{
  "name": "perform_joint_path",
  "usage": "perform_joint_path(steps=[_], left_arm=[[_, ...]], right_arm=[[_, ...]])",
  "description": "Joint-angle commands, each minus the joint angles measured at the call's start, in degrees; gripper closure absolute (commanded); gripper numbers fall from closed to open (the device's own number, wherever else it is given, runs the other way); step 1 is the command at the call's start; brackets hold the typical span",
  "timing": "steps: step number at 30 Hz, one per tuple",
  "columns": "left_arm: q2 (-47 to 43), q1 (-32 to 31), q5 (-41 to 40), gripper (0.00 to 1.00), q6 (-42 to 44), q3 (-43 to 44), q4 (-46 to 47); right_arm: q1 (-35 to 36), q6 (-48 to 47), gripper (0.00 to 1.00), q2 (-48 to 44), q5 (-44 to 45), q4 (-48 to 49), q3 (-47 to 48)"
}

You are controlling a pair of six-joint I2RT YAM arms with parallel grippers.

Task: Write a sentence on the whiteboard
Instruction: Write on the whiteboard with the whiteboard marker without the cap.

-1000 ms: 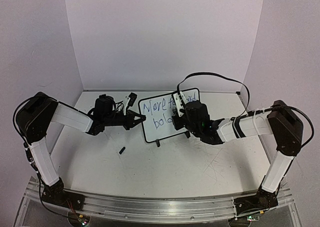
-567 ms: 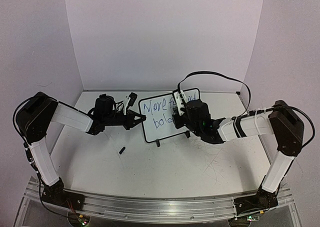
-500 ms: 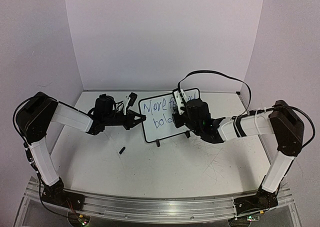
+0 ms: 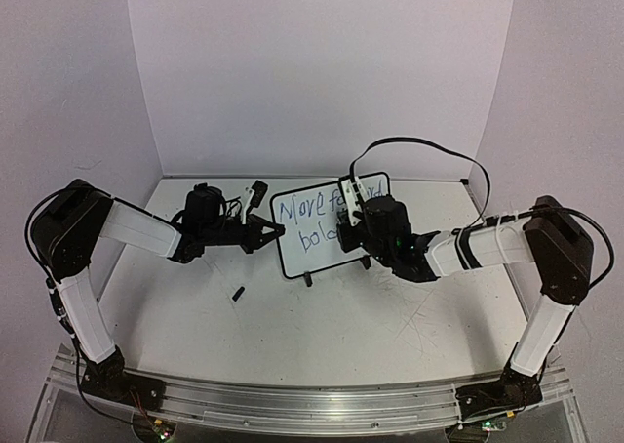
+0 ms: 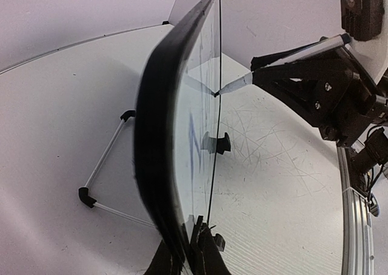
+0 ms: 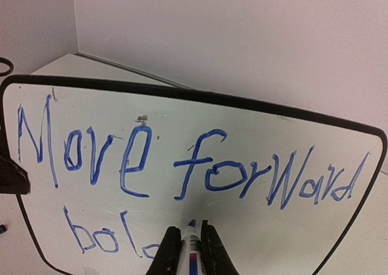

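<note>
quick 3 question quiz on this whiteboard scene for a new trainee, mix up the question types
1. True or false: the left claw is shut on the edge of the whiteboard.
2. What does the right claw hold? A) an eraser B) a marker C) nothing
3. Fill in: the top line of the sentence reads "Move ____".
Key: 1 true; 2 B; 3 forward.
</note>
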Motion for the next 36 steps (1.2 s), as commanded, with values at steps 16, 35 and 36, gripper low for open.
perform_joint_path(steps=[16,35,36], left_arm=[[2.1,0.7,-8.0,1.00,6.2,1.3,-5.1],[1.5,0.7,-8.1,1.00,6.3,1.1,-5.3],[1.5,0.7,-8.1,1.00,6.3,1.2,-5.3]], right_arm=[[0.8,3.4,1.00,-8.2,0.9,0.0,-5.1],[-1.1,0.1,1.00,-2.9,1.4,4.6,-0.9],[-1.2,0.1,1.00,-2.7,1.5,4.8,-0.8]])
